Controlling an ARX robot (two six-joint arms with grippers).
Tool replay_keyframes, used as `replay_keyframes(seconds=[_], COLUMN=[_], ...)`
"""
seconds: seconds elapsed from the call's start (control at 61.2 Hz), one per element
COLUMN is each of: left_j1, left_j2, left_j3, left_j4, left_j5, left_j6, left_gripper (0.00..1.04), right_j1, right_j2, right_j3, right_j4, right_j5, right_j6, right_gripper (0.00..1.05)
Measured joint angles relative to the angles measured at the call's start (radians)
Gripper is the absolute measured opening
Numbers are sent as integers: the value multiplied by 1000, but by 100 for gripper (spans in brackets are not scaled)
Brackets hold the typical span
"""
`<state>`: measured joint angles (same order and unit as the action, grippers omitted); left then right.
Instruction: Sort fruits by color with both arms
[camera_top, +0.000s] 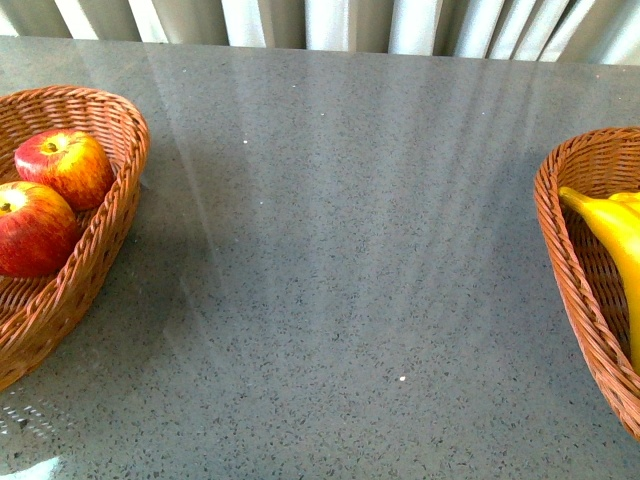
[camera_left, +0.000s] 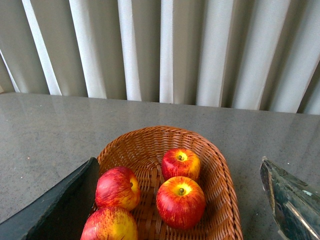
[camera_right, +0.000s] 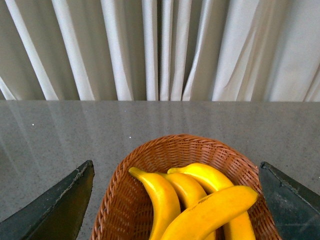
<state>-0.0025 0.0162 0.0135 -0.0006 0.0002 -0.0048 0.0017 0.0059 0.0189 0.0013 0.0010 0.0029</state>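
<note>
In the front view two red apples with yellow streaks lie in a wicker basket at the left. A yellow banana lies in a second wicker basket at the right. Neither arm shows there. In the left wrist view my left gripper is open and empty above the apple basket, which holds several apples. In the right wrist view my right gripper is open and empty above the banana basket, which holds several bananas.
A grey speckled tabletop stretches between the two baskets. Pale curtains hang along the table's far edge. No other fruit shows on the table.
</note>
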Motion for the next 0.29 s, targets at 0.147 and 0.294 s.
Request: replay_keyframes(seconds=[0.147, 0.294], left_j1=[0, 0], left_j2=[0, 0], left_j3=[0, 0], left_j4=[0, 0], left_j5=[0, 0], left_j6=[0, 0], left_gripper=[96, 96], right_j1=[0, 0], right_j2=[0, 0], right_j3=[0, 0], right_j4=[0, 0], right_j5=[0, 0], right_j6=[0, 0], right_gripper=[96, 96])
